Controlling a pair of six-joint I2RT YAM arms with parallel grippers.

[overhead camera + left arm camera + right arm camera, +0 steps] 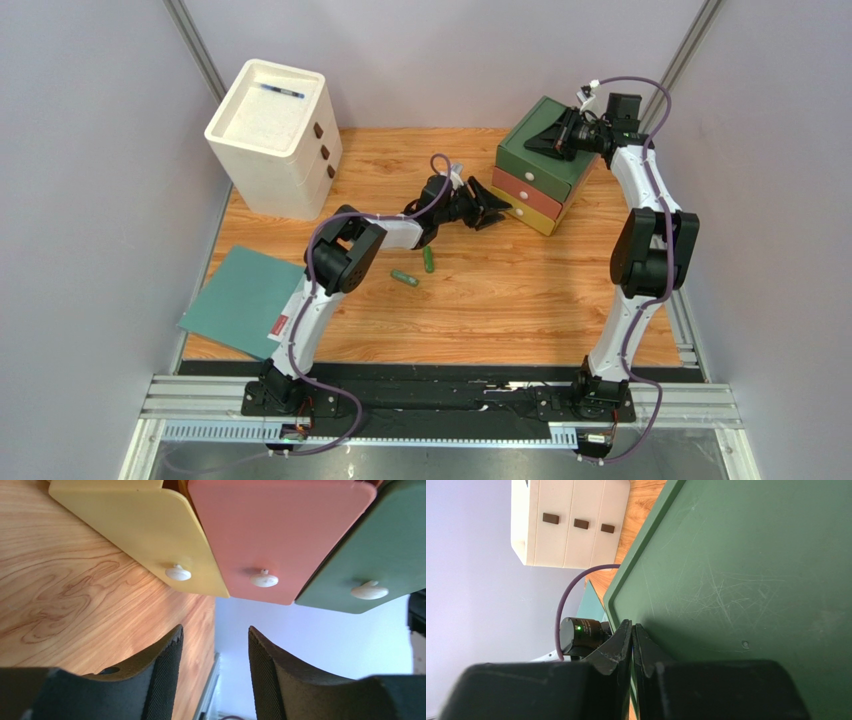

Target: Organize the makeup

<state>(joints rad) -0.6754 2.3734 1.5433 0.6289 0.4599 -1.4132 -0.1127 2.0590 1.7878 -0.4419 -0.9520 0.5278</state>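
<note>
Two green makeup tubes (428, 259) (404, 277) lie on the wooden table just in front of my left arm. The other makeup is out of view. My left gripper (490, 212) is open and empty, close in front of the coloured drawer unit (545, 165). In the left wrist view the gripper (215, 635) faces the yellow (150, 525), salmon (270, 530) and green (380, 545) drawer fronts, all closed, each with a white knob. My right gripper (538, 140) is shut and empty over the unit's green top (736, 570), with its tips (632, 626) at the top's edge.
A white three-drawer unit (275, 140) stands at the back left, with a thin blue pen (281, 91) on top; it also shows in the right wrist view (571, 522). A teal mat (245, 300) lies at the front left edge.
</note>
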